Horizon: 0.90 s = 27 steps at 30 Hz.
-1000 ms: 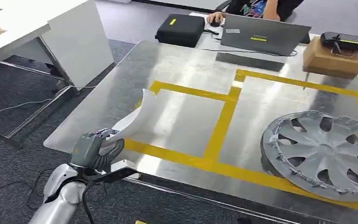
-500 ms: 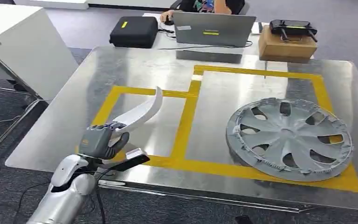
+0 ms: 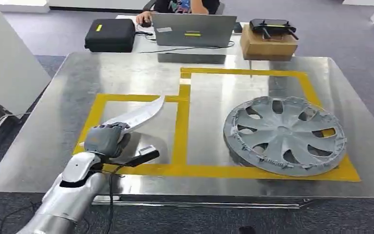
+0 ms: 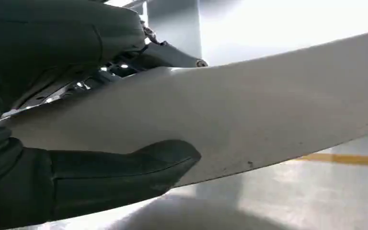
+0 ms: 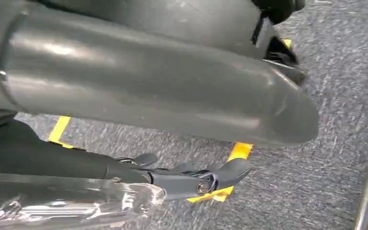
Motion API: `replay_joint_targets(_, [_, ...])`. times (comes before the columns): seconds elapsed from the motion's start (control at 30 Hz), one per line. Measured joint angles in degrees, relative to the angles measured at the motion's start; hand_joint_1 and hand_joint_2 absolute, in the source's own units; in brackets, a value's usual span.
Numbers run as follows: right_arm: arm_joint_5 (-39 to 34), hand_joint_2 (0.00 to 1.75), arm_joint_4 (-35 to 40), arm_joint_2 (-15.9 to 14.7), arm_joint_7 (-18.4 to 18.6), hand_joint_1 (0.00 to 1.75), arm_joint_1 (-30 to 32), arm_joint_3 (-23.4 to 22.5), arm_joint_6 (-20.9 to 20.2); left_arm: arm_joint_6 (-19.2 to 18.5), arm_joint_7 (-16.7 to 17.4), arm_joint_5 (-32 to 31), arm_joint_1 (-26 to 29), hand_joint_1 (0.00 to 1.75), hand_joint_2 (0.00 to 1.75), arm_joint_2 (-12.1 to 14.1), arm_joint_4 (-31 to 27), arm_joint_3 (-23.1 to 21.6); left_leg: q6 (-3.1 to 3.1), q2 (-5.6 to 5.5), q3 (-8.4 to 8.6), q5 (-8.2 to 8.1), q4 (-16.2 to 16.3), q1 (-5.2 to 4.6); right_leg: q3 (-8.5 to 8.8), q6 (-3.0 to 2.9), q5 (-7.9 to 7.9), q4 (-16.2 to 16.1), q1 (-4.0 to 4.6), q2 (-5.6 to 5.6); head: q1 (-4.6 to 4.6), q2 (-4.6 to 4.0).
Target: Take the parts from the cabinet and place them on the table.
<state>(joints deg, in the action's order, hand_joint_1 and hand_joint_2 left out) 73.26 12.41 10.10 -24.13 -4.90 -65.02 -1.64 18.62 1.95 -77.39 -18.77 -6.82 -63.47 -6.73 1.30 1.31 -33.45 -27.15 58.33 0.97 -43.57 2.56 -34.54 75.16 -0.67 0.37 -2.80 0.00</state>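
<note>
White part [image 3: 139, 116] in L hand [image 3: 103, 140] (gripped)

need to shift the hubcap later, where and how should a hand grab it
Grip the hubcap at its near rim, reaching in from the table's front edge. It lies flat, too wide to span, but the openings between its spokes probably let fingers hook under the rim there.

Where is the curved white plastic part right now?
Head view: the curved white plastic part is in the left hand, over the table's left yellow-taped box.

Steel table [image 3: 53, 141] with hubcap [image 3: 285, 134]
</note>
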Motion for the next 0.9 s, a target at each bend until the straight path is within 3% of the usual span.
replay_joint_targets(0.03, [0.1,0.00,0.0,0.0,0.0,0.00,0.0,0.0,-0.1,0.0,1.8,-2.8,-0.6,1.75,1.75,0.2,1.3,0.0,0.00,0.28,0.04,-0.02,0.0,-0.03,-0.76,0.07,0.27,1.1,-0.04,-0.07,-0.02,0.00])
replay_joint_targets(0.07, [0.2,0.00,0.0,0.0,0.1,0.00,0.1,0.1,-0.1,-0.1,3.7,-5.7,-1.2,1.75,1.75,0.3,2.8,0.0,-0.07,0.66,0.10,-0.08,0.0,-0.02,0.07,0.11,1.83,-0.4,-0.04,-0.14,0.00,0.00])
replay_joint_targets(0.1, [0.3,0.00,0.0,0.0,0.2,0.00,0.1,0.2,-0.1,0.0,5.2,-7.0,-1.9,1.75,1.75,0.4,4.1,0.0,-0.16,0.94,0.17,-0.14,0.0,-0.02,2.10,0.02,4.23,-4.4,-0.05,-0.31,-0.09,0.00])
replay_joint_targets(0.13, [0.5,0.00,0.0,0.0,0.3,0.00,0.0,0.4,-0.1,0.2,6.7,-7.2,-2.6,1.75,1.75,0.5,5.5,0.0,-0.28,1.21,0.32,-0.21,0.0,-0.01,5.25,-0.16,6.90,-10.3,-0.05,-0.57,0.00,0.00])
replay_joint_targets(0.17, [0.5,0.00,0.0,0.0,0.3,0.00,-0.1,0.5,-0.1,0.5,7.3,-7.3,-3.2,1.75,1.75,0.5,6.4,0.0,-0.49,1.33,0.45,-0.34,0.0,-0.01,8.09,-0.39,8.48,-15.5,-0.04,-1.10,-0.07,0.00])
replay_joint_targets(0.2, [0.6,0.00,0.0,0.1,0.5,0.00,-0.2,0.7,-0.1,1.0,7.9,-7.4,-4.1,1.75,1.75,0.8,7.7,0.0,-0.89,1.39,0.26,-0.35,0.1,-0.47,9.28,-0.54,7.17,-16.9,0.30,-1.71,0.00,0.00])
replay_joint_targets(0.23, [0.6,0.00,-0.1,0.1,0.5,0.00,-0.2,0.9,-0.1,1.3,8.8,-7.4,-4.8,0.00,1.75,1.0,8.9,-0.1,-1.13,1.37,0.17,-0.23,0.2,-0.44,9.26,-0.72,7.56,-17.1,0.31,-1.41,0.09,0.00])
replay_joint_targets(0.27, [0.6,0.00,-0.1,0.2,0.5,0.00,-0.2,0.9,-0.1,1.4,10.1,-7.4,-5.2,0.00,1.75,1.3,10.0,-0.5,-0.60,1.32,0.18,-0.39,0.4,-0.62,9.34,-0.21,7.96,-17.3,0.02,-1.46,0.07,0.00])
replay_joint_targets(0.3, [0.6,0.00,-0.1,0.3,0.6,0.00,-0.2,1.0,-0.1,1.6,11.4,-7.4,-5.5,0.00,1.75,1.7,11.1,-1.2,-0.02,1.29,0.18,-0.14,0.4,-0.60,9.38,-0.18,7.92,-17.3,0.07,-1.30,0.13,0.00])
replay_joint_targets(0.4, [0.7,0.00,-0.1,0.3,0.8,0.00,-0.2,1.1,0.0,1.8,14.3,-7.4,-6.8,0.00,1.75,2.9,14.1,-3.5,-0.09,1.37,0.25,-0.12,0.2,-0.43,9.18,-0.55,7.68,-17.0,0.37,-1.10,0.13,0.00])
replay_joint_targets(0.43, [0.7,0.00,-0.1,0.3,0.8,0.00,-0.2,1.2,0.1,2.5,14.3,-7.4,-7.1,0.00,0.00,3.1,14.9,-3.9,-0.13,1.37,0.26,-0.13,0.2,-0.37,9.16,-0.72,7.57,-16.9,0.47,-1.10,0.11,0.00])
replay_joint_targets(0.67, [0.2,0.00,-0.1,0.3,0.7,0.00,-0.1,1.4,0.5,6.1,10.9,-7.4,-7.2,0.00,0.00,3.4,16.4,-4.1,-0.35,1.35,0.24,-0.27,0.3,-0.44,9.20,-0.82,7.56,-16.8,0.34,-1.23,0.11,0.00])
replay_joint_targets(0.8, [0.1,0.00,-0.1,0.3,0.6,0.00,-0.1,1.4,0.5,6.2,10.3,-7.4,-7.2,0.00,0.00,3.2,16.3,-4.1,-0.21,1.31,0.38,0.02,-0.3,-0.78,9.47,-0.18,7.89,-17.1,0.08,-1.39,0.15,0.00])
replay_joint_targets(0.83, [0.0,0.00,-0.1,0.3,0.6,0.00,-0.1,1.4,0.7,6.2,9.6,-7.4,-7.0,0.00,0.00,3.0,16.1,-4.1,-0.32,1.41,0.88,0.59,-1.1,-0.02,8.79,-0.01,7.48,-16.9,-0.06,-1.18,0.11,0.00])
replay_joint_targets(0.87, [-0.2,0.00,-0.1,0.3,0.5,0.00,-0.1,1.4,0.7,6.4,8.8,-7.4,-7.0,0.00,0.00,2.8,15.9,-4.0,-0.20,1.38,0.93,0.68,-1.3,0.00,8.36,0.33,6.37,-15.5,0.00,-0.84,0.00,0.00])
replay_joint_targets(0.9, [-0.5,0.00,-0.1,0.3,0.5,0.00,0.0,1.4,0.9,6.8,7.1,-7.4,-6.7,0.00,0.00,2.4,15.4,-3.8,-0.09,1.36,0.88,0.70,-1.3,0.05,6.85,0.62,4.45,-12.1,-0.10,-0.64,-0.16,0.00])
